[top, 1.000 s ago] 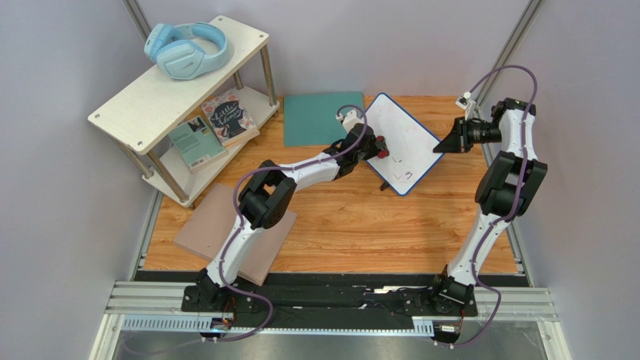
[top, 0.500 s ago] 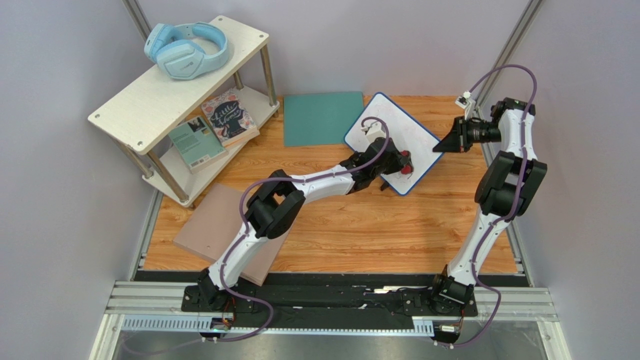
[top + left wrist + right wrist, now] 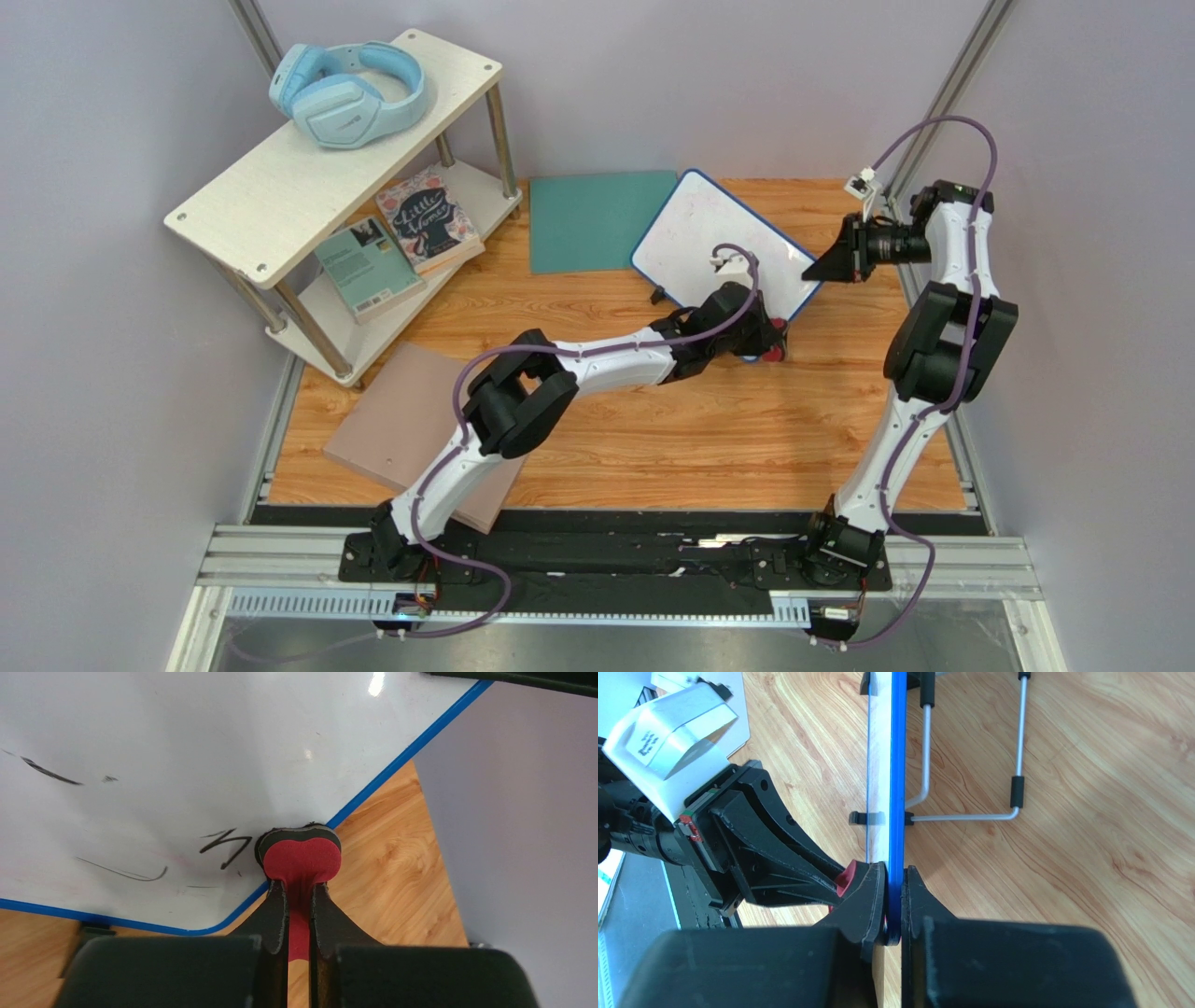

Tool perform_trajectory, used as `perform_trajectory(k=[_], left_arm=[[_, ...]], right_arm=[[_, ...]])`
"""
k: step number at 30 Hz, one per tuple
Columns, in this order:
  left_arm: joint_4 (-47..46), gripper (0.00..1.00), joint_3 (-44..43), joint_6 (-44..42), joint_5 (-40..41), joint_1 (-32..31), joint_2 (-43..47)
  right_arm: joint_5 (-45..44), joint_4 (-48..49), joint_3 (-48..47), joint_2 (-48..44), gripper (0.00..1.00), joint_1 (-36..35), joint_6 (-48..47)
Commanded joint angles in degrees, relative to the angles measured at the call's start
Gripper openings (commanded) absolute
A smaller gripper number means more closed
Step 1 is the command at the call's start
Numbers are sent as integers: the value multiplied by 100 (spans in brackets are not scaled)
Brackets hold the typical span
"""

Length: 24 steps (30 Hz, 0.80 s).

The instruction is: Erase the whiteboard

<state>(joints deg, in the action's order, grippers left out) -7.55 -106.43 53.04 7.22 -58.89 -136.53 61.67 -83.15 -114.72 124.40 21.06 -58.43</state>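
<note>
The whiteboard (image 3: 701, 238) stands tilted at the back centre, white with a thin blue frame. My right gripper (image 3: 819, 269) is shut on its right edge; in the right wrist view the fingers (image 3: 892, 882) pinch the blue frame (image 3: 898, 777). My left gripper (image 3: 765, 336) is shut on a red eraser (image 3: 300, 855). The eraser's felt face touches the whiteboard (image 3: 175, 756) at its lower right corner, beside the frame. Dark marks (image 3: 224, 847) lie just left of the eraser, and more streaks show further left. The eraser (image 3: 847, 878) also shows in the right wrist view.
A teal mat (image 3: 603, 217) lies left of the board. A two-tier shelf (image 3: 253, 189) at the back left holds blue headphones (image 3: 348, 91) and books (image 3: 400, 238). A pinkish-tan board (image 3: 386, 413) lies at the near left. The whiteboard's wire stand (image 3: 969, 815) rests on the wooden table.
My left gripper swept the eraser from the board's left middle down and right to its lower right corner. The board shifted slightly left and its marks are fewer. The right gripper kept its hold.
</note>
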Motion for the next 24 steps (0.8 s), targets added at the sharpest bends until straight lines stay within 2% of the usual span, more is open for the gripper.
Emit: perform_trajectory(k=[1,5,8,10,12,14,19,20,24], left_arm=[[342,0,44,-1610,104,317,706],[263,0,87,-2665,43,536,1233],[193,0,123,-3141,-684,747,1506],[236,0,131,-3508,-810,818,1647],[403,0,132,-4035,-583,853,1717],[613,0,70,-5167,-355,853,1682],[737,0,219,-6918,-133,801,1463],[624,0,298,-7408,-90,766,1436],[-131,0,938,-8412,306,581,1383]], right_arm=[[-639,-1221,-33,-109,0,-243,-863],[-630,-1221,-51,-91,0,-243,-863],[-647,-1221,-68,-91,0,-243,-854],[-665,-1221,-86,-82,0,-243,-828],[-691,-1221,-112,-65,0,-243,-828],[-718,-1229,-165,-56,0,-243,-784],[-805,-1229,-270,-56,0,-243,-722],[-823,-1229,-271,-65,0,-251,-722],[-814,-1229,-262,-65,0,-243,-713]])
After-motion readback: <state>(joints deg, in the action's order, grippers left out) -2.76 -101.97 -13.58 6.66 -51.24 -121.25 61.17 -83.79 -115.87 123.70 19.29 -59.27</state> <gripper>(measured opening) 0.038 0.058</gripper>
